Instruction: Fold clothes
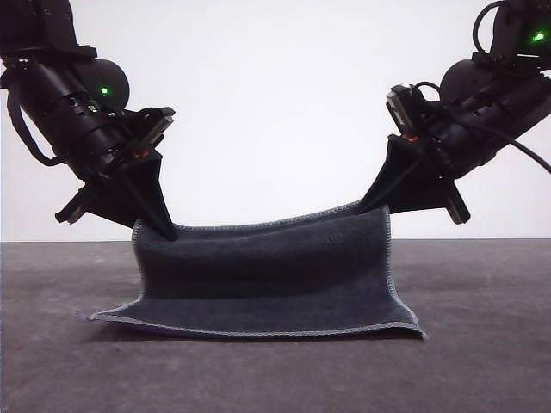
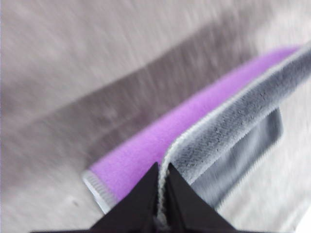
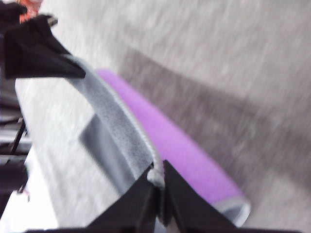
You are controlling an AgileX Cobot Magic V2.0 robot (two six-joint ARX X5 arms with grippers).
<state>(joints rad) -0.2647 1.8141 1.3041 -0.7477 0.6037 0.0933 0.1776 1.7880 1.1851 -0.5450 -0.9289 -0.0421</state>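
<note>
Cloth: near hem flat on the table, far edge lifted, sagging mid-span. Left gripper jaws clamped on its far-left corner, right gripper jaws on far-right. Purple underside visible in both wrist views.

Plain studio setting: dark surface against a bare white wall.

A dark grey, matte, finely textured surface fills the near half of the front view and runs to a straight horizontal far edge. Behind it rises a plain, evenly lit white wall, without windows or furniture. Light is soft and diffuse, leaving a faint shadow on the surface. In the wrist views the surface looks paler grey and motion-blurred.
</note>
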